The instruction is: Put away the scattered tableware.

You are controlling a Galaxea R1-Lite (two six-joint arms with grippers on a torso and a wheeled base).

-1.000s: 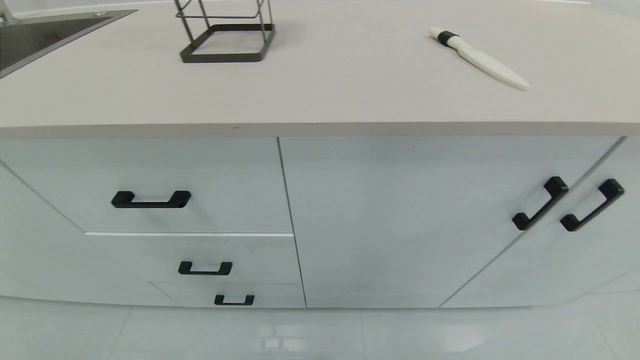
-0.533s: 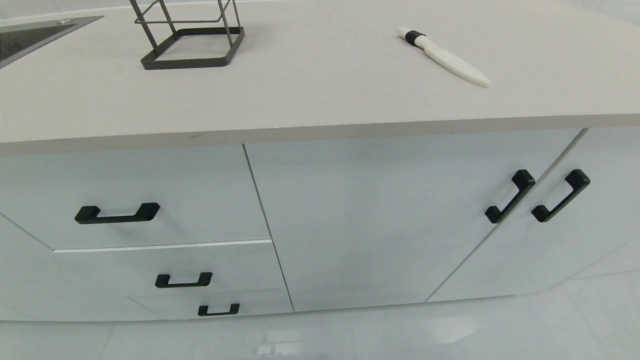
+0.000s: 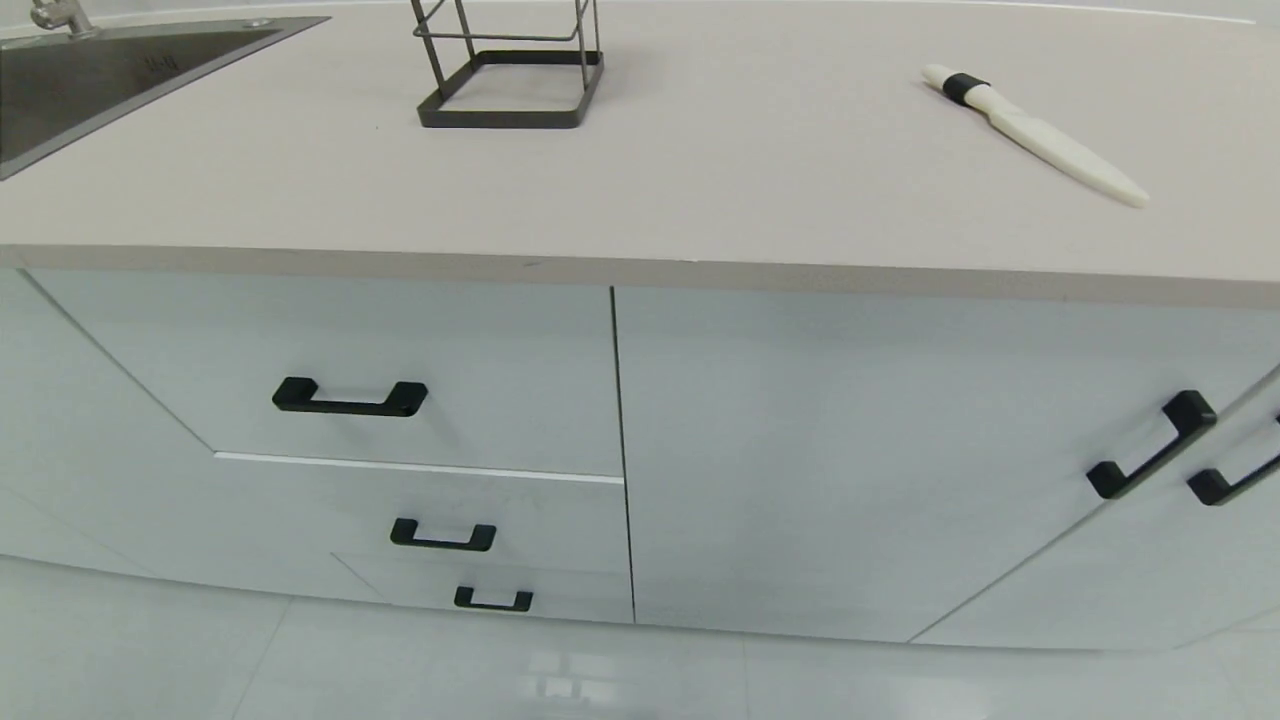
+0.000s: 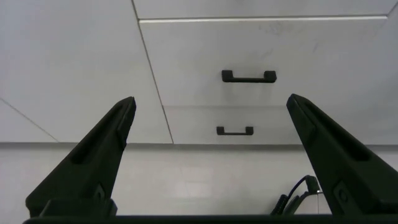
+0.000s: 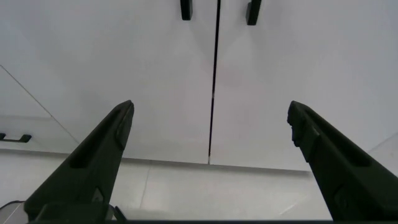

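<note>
Since the whole head view has swung from half a second ago, the camera moved, not the things: the countertop (image 3: 700,190) bears the dark wire rack (image 3: 510,95) near its back and the white knife (image 3: 1035,135) lying flat well to the rack's right. Low before the cabinet (image 3: 850,450), the left gripper (image 4: 210,102) faces the drawers (image 4: 249,56) and the right gripper (image 5: 210,107) the door seam (image 5: 213,81), both spread wide and empty, so the pickup seems not yet begun
</note>
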